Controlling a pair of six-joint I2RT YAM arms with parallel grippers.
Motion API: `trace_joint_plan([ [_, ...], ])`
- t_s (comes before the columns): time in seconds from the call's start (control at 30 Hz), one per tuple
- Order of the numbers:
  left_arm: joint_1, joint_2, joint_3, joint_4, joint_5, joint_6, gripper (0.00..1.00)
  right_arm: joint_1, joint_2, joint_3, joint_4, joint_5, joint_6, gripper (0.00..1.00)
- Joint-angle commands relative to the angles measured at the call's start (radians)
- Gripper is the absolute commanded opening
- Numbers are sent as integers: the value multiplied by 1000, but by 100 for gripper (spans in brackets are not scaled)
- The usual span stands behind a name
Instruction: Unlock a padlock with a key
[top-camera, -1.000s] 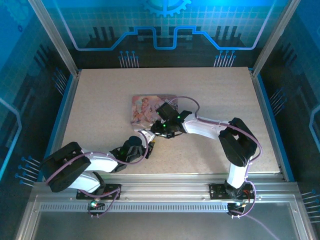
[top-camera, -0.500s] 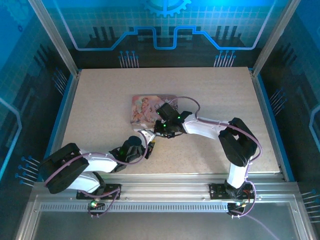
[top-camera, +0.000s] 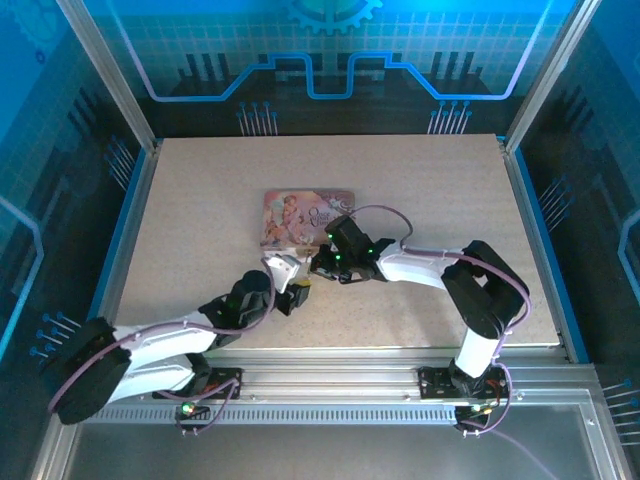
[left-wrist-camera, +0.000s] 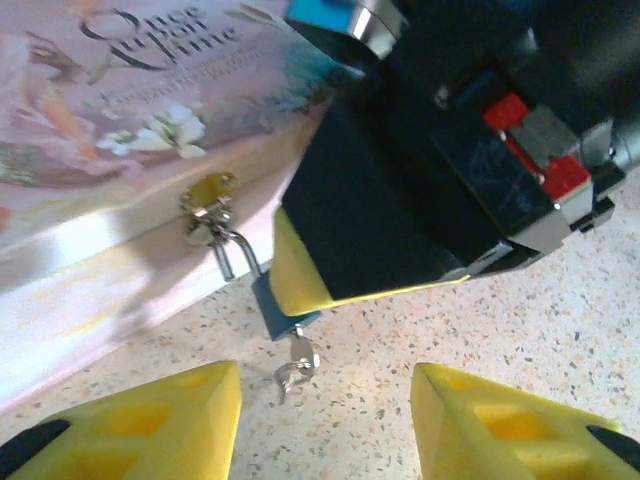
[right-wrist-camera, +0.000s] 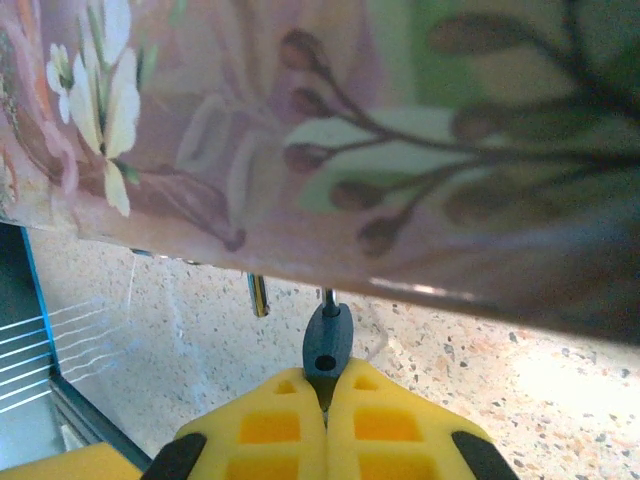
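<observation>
Apparently to steady it, the right gripper (right-wrist-camera: 327, 383) clenched the padlock (left-wrist-camera: 283, 308) hanging from the tin (left-wrist-camera: 100, 250) at frame centre, while the left gripper (left-wrist-camera: 325, 412) was moving below the inserted key (left-wrist-camera: 297, 362), jaws apart.

Bare table (left-wrist-camera: 510, 330) is left free below the padlock (left-wrist-camera: 281, 309) and key (left-wrist-camera: 297, 362); the right side is blocked by the right gripper (left-wrist-camera: 298, 282), the back by the tin (left-wrist-camera: 110, 235).

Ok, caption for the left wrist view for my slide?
Key sits in the padlock hanging from the hasp of the pink tin; right claw pinches the padlock, left claw open below.
</observation>
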Motion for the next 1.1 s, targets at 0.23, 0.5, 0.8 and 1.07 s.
trace_joint_plan([
  [0.23, 155, -194, 66, -290, 65, -151, 52, -16, -13, -94, 173, 19, 151, 0],
  [0.5, 248, -179, 106, -334, 133, -212, 53, 12, 7, -153, 321, 57, 297, 0],
  [0.8, 314, -131, 104, -284, 213, -257, 53, 58, 6, -111, 222, 144, 299, 0],
  [1.07, 343, -143, 99, -301, 244, -247, 53, 87, -14, -209, 372, 258, 422, 0],
])
